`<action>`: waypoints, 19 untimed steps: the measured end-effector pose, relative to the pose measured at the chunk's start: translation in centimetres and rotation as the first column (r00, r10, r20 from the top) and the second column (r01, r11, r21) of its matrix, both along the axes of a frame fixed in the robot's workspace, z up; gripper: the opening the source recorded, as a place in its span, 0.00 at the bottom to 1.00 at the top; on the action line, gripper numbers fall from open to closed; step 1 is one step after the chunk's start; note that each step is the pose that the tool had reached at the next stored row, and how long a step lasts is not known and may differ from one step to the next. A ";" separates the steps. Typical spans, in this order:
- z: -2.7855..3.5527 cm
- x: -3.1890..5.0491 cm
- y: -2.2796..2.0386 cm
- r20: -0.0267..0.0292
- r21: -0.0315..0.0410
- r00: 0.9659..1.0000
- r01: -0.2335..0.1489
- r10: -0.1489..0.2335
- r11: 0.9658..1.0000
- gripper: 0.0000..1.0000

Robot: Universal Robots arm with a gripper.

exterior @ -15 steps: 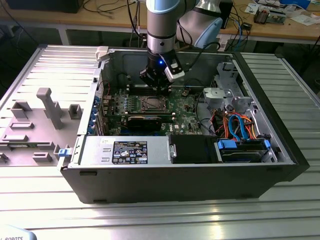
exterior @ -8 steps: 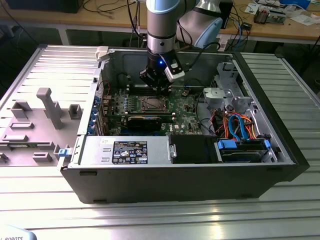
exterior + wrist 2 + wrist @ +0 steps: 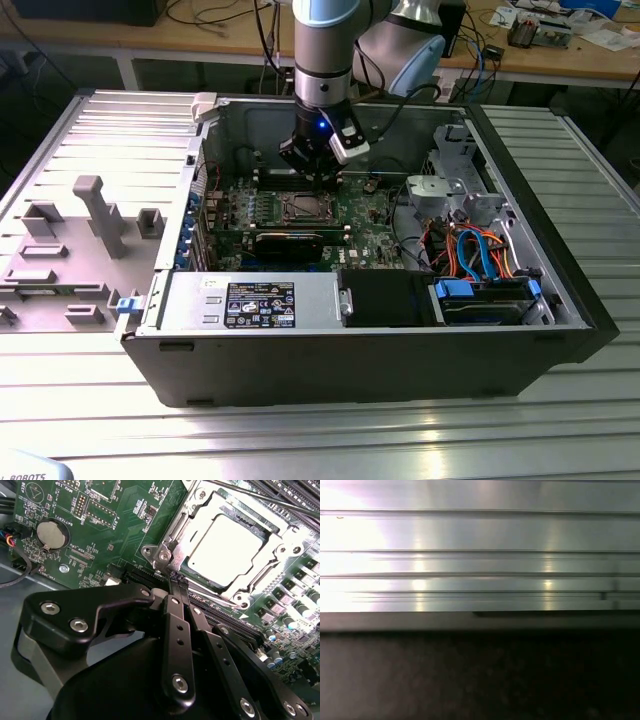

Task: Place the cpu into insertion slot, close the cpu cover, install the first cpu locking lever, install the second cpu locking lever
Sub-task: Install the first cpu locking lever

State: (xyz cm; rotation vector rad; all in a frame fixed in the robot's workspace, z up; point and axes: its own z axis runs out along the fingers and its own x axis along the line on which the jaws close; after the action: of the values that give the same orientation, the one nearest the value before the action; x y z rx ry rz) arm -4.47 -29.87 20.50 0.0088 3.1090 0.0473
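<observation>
The hand is seen in the second wrist view with its two black fingers pressed together, their tips set down at the near corner of the insertion slot, against the silver frame and apparently on one of the thin locking levers, though what exactly is touched cannot be told. In the exterior view the hand is held low over the green motherboard inside the open computer case, which lies on the ribbed metal counter. The cpu is already seated in the slot, its bright grey face showing through the window of the cpu cover, which appears to be folded down flat around it. It is judged that the work stands at the levers. Trouble could be caused by the narrow tips slipping off the springy wire lever, so that it snaps back or scrapes the board; the small parts just beside the socket and the row of capacitors could be struck. If the cover is not fully down, a lever forced over it could bend the frame or load the chip unevenly. One arm, one hand, one cpu, one slot and one cover are counted; one round coin battery is seen on the board, well apart from the socket. One grey moulded tray is seen beside the case on the exterior view's left.
</observation>
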 end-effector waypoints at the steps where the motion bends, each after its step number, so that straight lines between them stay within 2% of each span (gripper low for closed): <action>1: 0.02 0.00 0.00 0.000 0.000 1.000 0.000 0.000 1.000 0.11; 10: 0.11 0.00 0.00 0.000 -0.001 1.000 0.000 0.000 1.000 0.11; 19: -0.14 0.16 -0.01 0.000 -0.002 1.000 0.000 0.000 1.000 0.11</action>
State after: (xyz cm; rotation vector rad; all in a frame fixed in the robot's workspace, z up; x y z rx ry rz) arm -4.31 -29.88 20.36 0.0089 3.1096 0.0436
